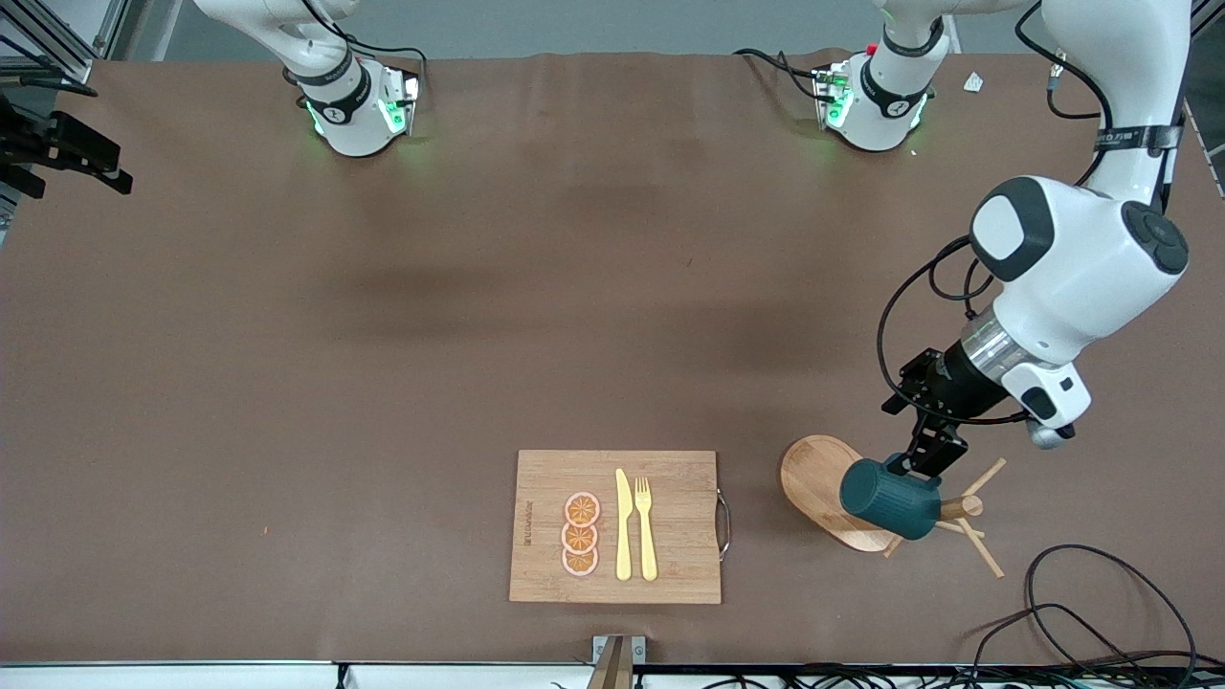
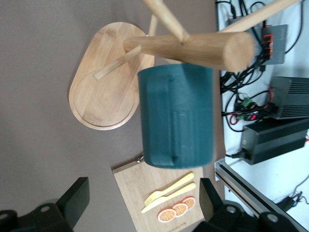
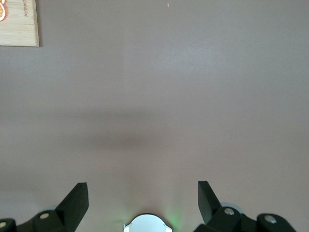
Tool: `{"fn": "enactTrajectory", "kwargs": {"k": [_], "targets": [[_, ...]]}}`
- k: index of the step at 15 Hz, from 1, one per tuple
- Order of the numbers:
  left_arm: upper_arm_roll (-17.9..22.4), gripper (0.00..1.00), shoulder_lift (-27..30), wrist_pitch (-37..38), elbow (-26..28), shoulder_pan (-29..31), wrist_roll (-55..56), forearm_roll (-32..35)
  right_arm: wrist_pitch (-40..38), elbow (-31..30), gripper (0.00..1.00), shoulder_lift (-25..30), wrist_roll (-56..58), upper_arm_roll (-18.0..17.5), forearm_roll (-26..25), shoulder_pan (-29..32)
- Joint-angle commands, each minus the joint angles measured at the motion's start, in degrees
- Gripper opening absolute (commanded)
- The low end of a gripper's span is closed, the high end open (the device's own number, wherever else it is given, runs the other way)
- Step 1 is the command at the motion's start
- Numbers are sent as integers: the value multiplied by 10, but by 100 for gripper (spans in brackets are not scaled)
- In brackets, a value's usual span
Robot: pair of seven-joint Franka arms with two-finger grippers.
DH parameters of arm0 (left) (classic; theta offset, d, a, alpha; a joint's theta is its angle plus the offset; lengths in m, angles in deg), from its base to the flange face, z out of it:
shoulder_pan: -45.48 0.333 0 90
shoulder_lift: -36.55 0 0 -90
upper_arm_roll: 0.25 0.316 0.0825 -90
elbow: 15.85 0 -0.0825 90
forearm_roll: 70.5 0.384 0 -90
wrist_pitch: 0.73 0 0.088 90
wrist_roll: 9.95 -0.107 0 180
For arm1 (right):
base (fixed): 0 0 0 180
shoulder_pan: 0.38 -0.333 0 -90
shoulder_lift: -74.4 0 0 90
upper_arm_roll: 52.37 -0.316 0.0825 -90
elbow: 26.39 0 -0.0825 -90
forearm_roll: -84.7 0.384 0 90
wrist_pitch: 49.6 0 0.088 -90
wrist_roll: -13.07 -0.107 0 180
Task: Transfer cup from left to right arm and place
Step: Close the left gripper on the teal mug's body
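Observation:
The dark teal ribbed cup [image 1: 890, 500] hangs on a peg of the wooden peg rack [image 1: 813, 478], near the front camera toward the left arm's end of the table. In the left wrist view the cup [image 2: 176, 116] hangs under the rack's thick post [image 2: 193, 48], handle facing the camera. My left gripper [image 1: 919, 459] is open and empty just above the cup; its fingers [image 2: 72, 198] stand wide apart, short of the cup. My right gripper [image 3: 142, 186] is open and empty over bare table, and is partly outside the front view.
A wooden cutting board [image 1: 670, 517] with a yellow knife [image 1: 623, 524], a fork [image 1: 647, 526] and orange slices [image 1: 581, 534] lies beside the rack, toward the right arm's end. Black cables [image 1: 1081, 612] lie at the table's near corner. Power boxes [image 2: 285, 111] sit off the table edge.

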Motion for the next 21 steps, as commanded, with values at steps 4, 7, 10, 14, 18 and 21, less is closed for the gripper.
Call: {"fn": "enactTrajectory", "kwargs": {"k": [4, 7, 10, 14, 18, 21], "targets": [[-1, 100, -11, -7, -7, -3, 7, -7, 3, -17, 100, 17, 4, -9, -8, 8], [-1, 100, -13, -7, -17, 3, 2, -7, 3, -17, 100, 17, 4, -9, -7, 8], [-1, 100, -34, -8, -35, 2, 4, -4, 3, -17, 100, 17, 4, -9, -8, 9], [0, 100, -55, -8, -64, 5, 0, -3, 3, -17, 100, 17, 4, -9, -8, 8], [1, 100, -81, -8, -91, 6, 0, -3, 2, -17, 100, 17, 4, -9, -8, 8], [2, 100, -89, -8, -96, 10, -2, -2, 2, -17, 100, 17, 5, -9, -8, 8]]}}
